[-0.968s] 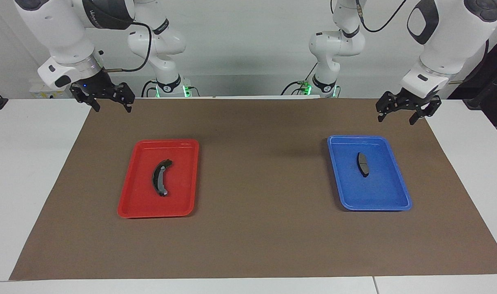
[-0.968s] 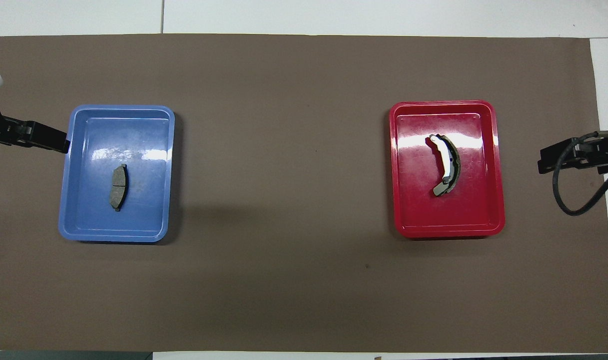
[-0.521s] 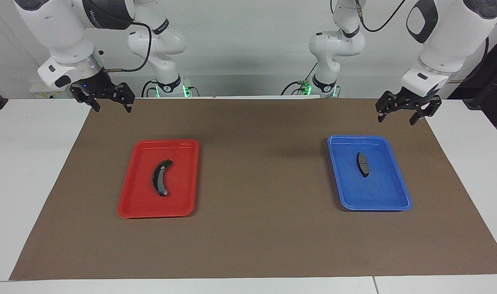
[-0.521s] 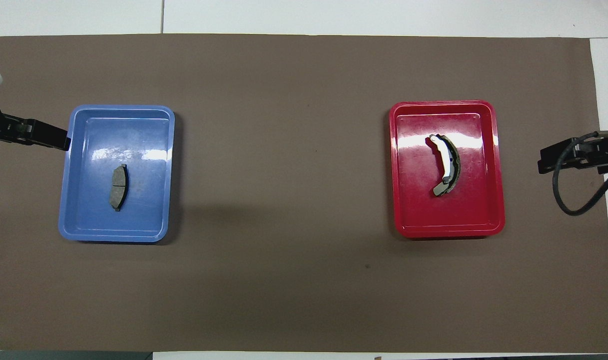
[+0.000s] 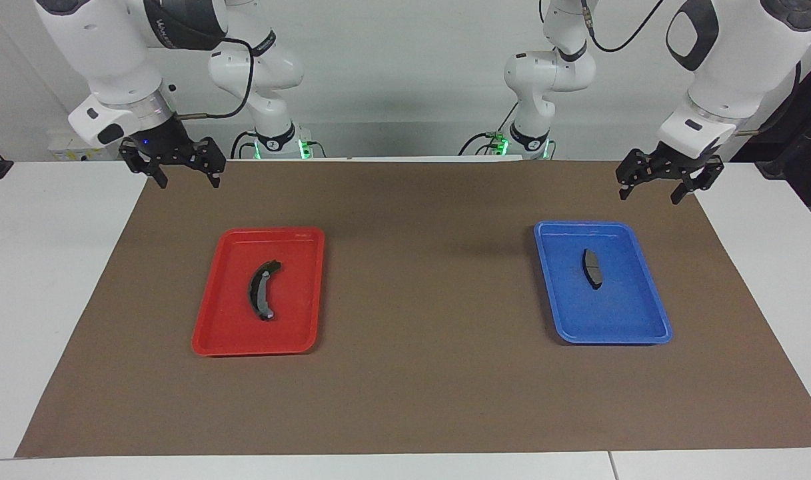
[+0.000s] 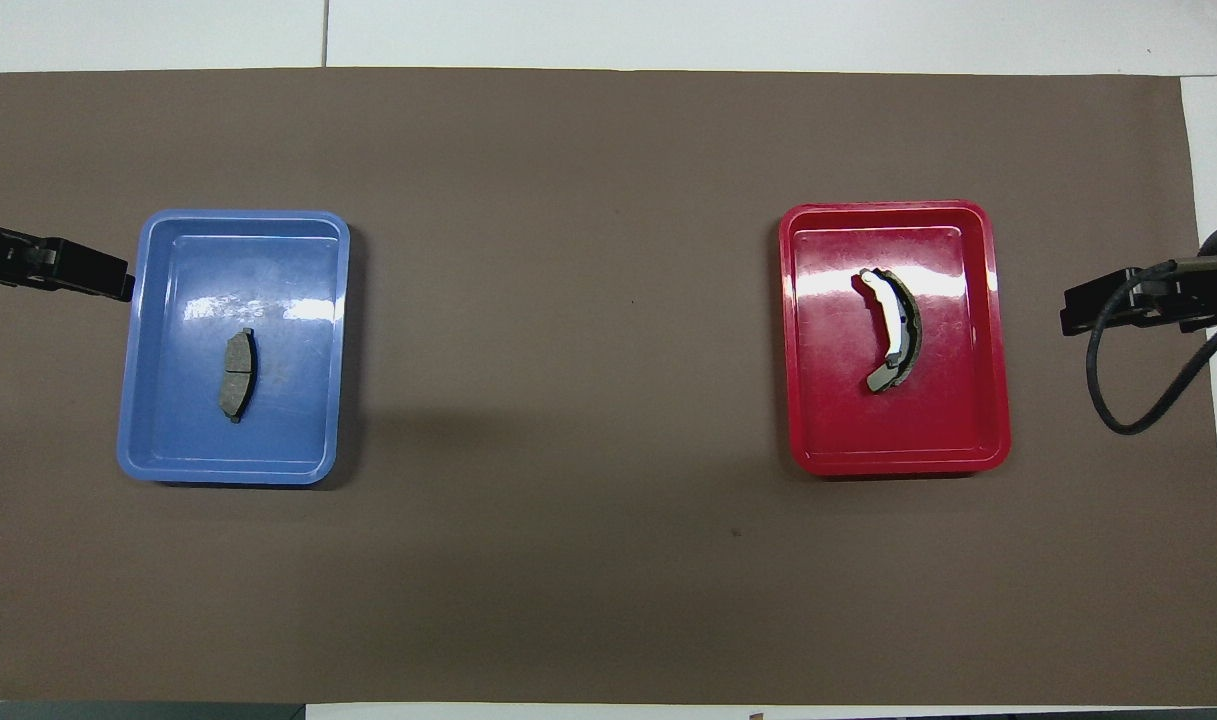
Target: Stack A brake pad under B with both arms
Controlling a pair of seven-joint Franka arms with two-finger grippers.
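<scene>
Dark grey and lens-shaped, your A brake pad (image 5: 592,268) lies flat in the middle of the blue tray (image 5: 652,313), its long axis running from the robots' edge of the table toward the edge away from them, tilted only slightly. B (image 5: 262,289), the longer black crescent pad, lies in the red tray (image 5: 305,293) with its long axis along much the same line, its curve bulging toward the right arm's end of the table and a light grey tip at the end farther from the robots. You have the two trays well apart on the brown paper mat (image 5: 418,373), blue toward the left arm's end and red toward the right arm's, each holding just its one pad. The mat between them is bare. Your left gripper (image 5: 664,182) hangs in the air by the blue tray's outer side, fingers spread and holding nothing. Your right gripper (image 5: 188,171) hangs likewise by the red tray's outer side, fingers apart and empty.
</scene>
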